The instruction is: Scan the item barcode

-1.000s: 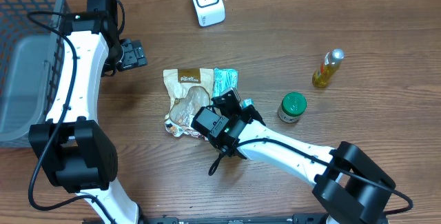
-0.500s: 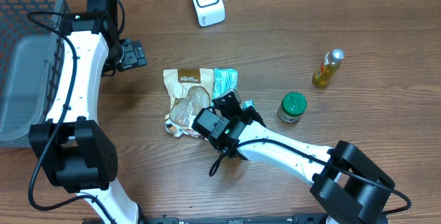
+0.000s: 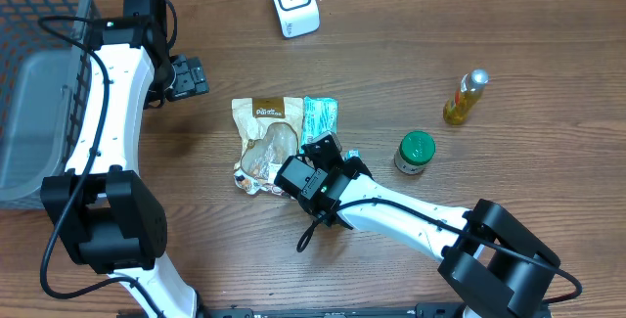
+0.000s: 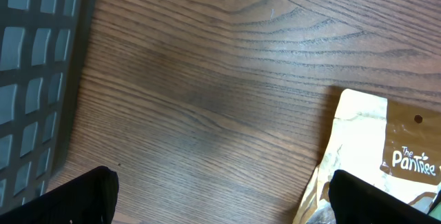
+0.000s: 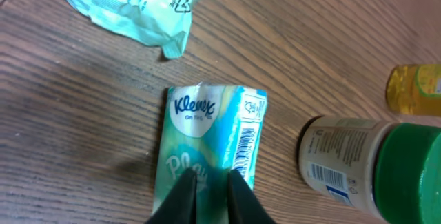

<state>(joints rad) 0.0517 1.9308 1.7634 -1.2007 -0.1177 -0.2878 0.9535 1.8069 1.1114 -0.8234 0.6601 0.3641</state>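
Right jaws are just opening over the near end of the teal plastic tissue pack, flat on the wooden bench, so its barcode faces up just ahead; left jaws gape, empty

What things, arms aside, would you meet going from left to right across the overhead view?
Grey basket → brown snack pouch → teal packet → green-lidded jar → yellow bottle. The white scanner overlaps the pouch and packet, so it is left out.
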